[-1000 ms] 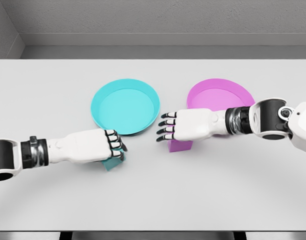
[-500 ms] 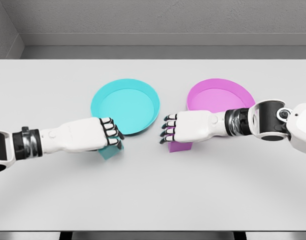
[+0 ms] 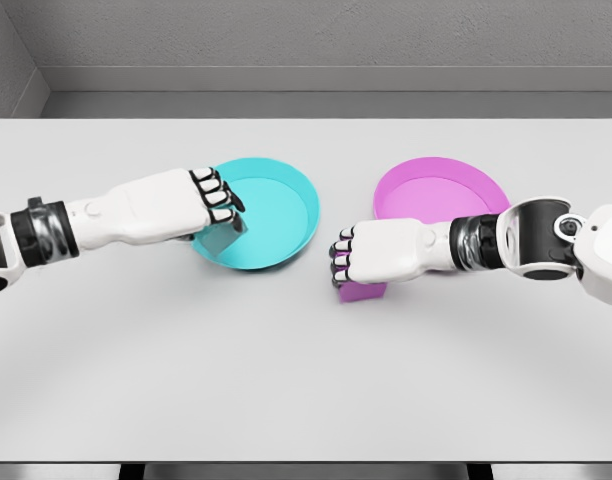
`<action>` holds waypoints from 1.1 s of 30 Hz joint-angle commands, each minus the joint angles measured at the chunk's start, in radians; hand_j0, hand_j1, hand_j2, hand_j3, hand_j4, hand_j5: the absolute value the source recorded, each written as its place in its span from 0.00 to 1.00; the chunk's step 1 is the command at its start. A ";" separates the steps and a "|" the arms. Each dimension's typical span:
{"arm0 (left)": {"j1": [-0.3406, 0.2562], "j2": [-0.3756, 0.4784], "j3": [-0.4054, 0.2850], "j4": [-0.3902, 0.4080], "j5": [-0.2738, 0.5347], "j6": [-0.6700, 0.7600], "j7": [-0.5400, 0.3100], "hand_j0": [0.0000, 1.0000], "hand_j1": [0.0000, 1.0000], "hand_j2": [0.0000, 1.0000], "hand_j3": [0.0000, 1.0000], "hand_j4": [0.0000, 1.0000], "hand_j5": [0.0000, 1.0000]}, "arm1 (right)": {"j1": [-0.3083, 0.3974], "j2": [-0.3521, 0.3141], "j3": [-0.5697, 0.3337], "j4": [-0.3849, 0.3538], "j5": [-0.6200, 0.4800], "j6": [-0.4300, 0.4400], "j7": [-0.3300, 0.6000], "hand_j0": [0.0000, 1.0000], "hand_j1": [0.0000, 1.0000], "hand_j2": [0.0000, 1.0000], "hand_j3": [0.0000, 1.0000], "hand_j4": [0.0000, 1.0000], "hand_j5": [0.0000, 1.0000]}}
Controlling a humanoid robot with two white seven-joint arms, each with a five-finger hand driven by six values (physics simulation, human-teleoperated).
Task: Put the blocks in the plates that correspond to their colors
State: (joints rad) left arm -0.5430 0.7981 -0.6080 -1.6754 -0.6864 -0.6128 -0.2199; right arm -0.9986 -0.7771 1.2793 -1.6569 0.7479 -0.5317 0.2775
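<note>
Cyan plate (image 3: 276, 205): a round shallow dish left of the middle of the table. Its visible floor is bare; the left hand covers its left edge and holds a block over that part of the rim.

Pink plate (image 3: 436, 190): a round dish on the right of the table, well apart from the cyan plate. What shows of its floor holds nothing; the right forearm crosses in front of its near rim.

Cyan block (image 3: 221, 240): gripped under the left hand's fingers, only its lower part showing. It sits over the left rim of the cyan plate; whether it touches the plate cannot be told.

Left hand (image 3: 181, 205): reaches in from the left, knuckles up, fingers curled down around the cyan block.

Pink block (image 3: 362, 291): on the table just in front of the pink plate's near-left rim, outside the plate. Only its lower edge shows beneath the right hand.

Right hand (image 3: 371, 255): reaches in from the right, directly over the pink block, fingers curled down at the block's left side. A firm grip on the block cannot be confirmed.

Table (image 3: 306, 380): a plain light grey surface.
</note>
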 commanded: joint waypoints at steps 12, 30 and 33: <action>-0.063 -0.220 -0.012 0.246 -0.145 0.002 -0.003 0.35 0.35 0.35 0.35 0.35 0.35 | -0.012 0.002 -0.012 -0.006 -0.012 0.002 -0.001 0.62 0.62 0.62 0.62 0.62 0.62; -0.086 -0.254 -0.035 0.279 -0.177 0.002 -0.003 0.85 0.85 0.85 0.85 0.85 0.85 | -0.041 -0.028 -0.153 -0.015 -0.033 0.002 0.002 0.61 0.61 0.61 0.61 0.61 0.61; -0.091 -0.254 -0.036 0.279 -0.177 0.002 -0.003 0.88 0.88 0.88 0.88 0.88 0.88 | -0.041 -0.051 -0.164 0.003 -0.032 0.002 0.009 0.61 0.61 0.61 0.61 0.61 0.61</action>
State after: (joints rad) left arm -0.6335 0.5440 -0.6439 -1.3960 -0.8697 -0.6121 -0.2228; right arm -1.0355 -0.8132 1.1265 -1.6636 0.7196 -0.5303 0.2834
